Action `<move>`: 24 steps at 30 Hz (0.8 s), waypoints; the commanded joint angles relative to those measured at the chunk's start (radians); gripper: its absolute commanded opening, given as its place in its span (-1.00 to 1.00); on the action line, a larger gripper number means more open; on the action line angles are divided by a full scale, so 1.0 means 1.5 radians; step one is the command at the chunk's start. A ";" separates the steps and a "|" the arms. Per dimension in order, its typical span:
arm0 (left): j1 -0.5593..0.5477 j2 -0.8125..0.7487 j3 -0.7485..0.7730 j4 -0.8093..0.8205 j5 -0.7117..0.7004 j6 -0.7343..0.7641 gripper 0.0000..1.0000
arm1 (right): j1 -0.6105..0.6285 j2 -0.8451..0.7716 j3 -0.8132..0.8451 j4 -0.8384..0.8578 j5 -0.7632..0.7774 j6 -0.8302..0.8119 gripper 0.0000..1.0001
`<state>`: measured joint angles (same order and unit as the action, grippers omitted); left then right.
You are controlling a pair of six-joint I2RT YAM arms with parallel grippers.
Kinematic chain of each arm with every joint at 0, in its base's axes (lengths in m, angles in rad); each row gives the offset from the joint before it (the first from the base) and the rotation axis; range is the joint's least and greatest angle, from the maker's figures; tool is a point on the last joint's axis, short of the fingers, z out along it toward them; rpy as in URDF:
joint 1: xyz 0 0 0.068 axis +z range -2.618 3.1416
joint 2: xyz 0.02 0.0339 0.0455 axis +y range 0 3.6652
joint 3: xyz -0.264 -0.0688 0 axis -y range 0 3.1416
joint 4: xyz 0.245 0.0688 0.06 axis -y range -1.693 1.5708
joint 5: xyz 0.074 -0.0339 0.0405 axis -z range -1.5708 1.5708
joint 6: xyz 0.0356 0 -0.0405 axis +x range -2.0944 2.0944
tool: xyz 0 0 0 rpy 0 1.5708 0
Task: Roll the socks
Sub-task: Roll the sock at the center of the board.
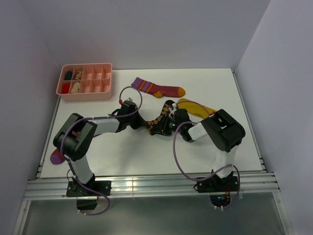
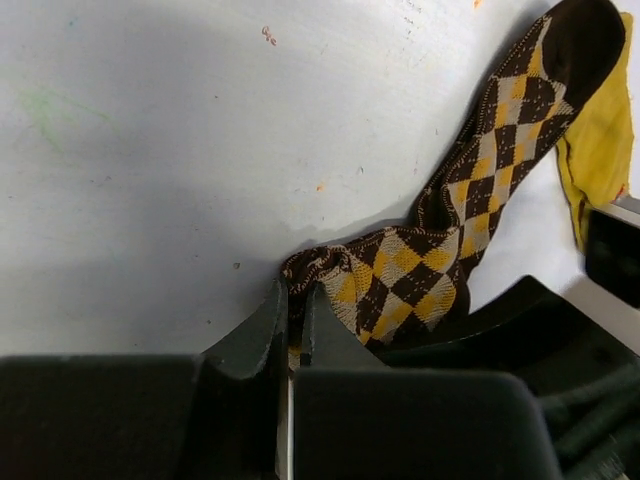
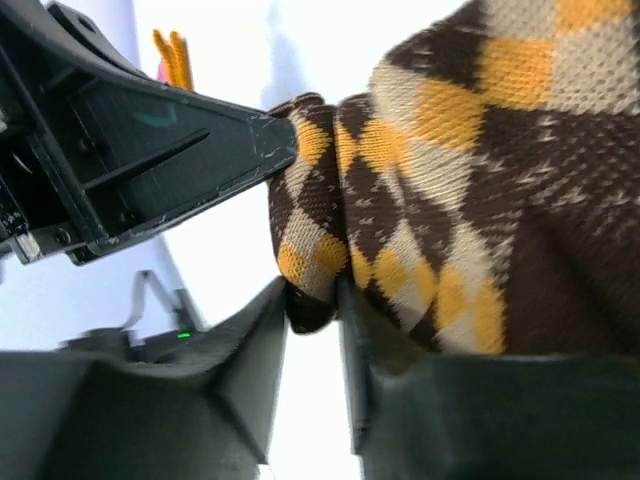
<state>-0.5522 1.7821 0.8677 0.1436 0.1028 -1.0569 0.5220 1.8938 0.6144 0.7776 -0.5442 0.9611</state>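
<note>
The diamond-check sock [image 1: 161, 117] lies bunched in the middle of the counter [image 1: 146, 156]. The left hand [image 2: 296, 305] is pinched tight on its bunched end, and the right hand [image 3: 312, 300], narrowly parted, clasps a fold.

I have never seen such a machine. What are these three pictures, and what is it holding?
These are two robot arms on a table. One picture looks down from above; the other two come from a camera on each wrist. On the table lie a pink tray, a maroon sock, a yellow sock and a diamond-check sock. The left gripper is shut on that sock's edge. A fold of it sits between the fingers of the right gripper; whether they press it is unclear.
</note>
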 commanded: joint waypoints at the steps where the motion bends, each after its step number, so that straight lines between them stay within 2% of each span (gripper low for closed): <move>1: -0.010 0.013 0.032 -0.093 -0.045 0.039 -0.99 | 0.017 -0.043 -0.008 -0.239 0.131 -0.160 -0.16; 4: -0.016 0.022 0.072 -0.160 -0.063 0.053 -0.99 | 0.051 -0.123 0.005 -0.297 0.197 -0.233 -0.01; 6: -0.021 0.025 0.099 -0.181 -0.065 0.062 -0.99 | 0.077 -0.177 0.015 -0.334 0.291 -0.273 0.03; 12: -0.043 0.027 0.151 -0.238 -0.109 0.091 -0.99 | 0.177 -0.237 0.025 -0.333 0.472 -0.370 0.09; 18: -0.054 0.027 0.164 -0.259 -0.125 0.104 -0.99 | 0.232 -0.229 0.056 -0.309 0.564 -0.431 0.10; 24: -0.059 0.034 0.174 -0.273 -0.125 0.105 -0.99 | 0.267 -0.205 0.085 -0.254 0.558 -0.501 0.11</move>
<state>-0.6327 1.8153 1.0958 -0.2264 -0.0582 -0.9257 0.8936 1.5654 0.6979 0.3157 0.2440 0.2981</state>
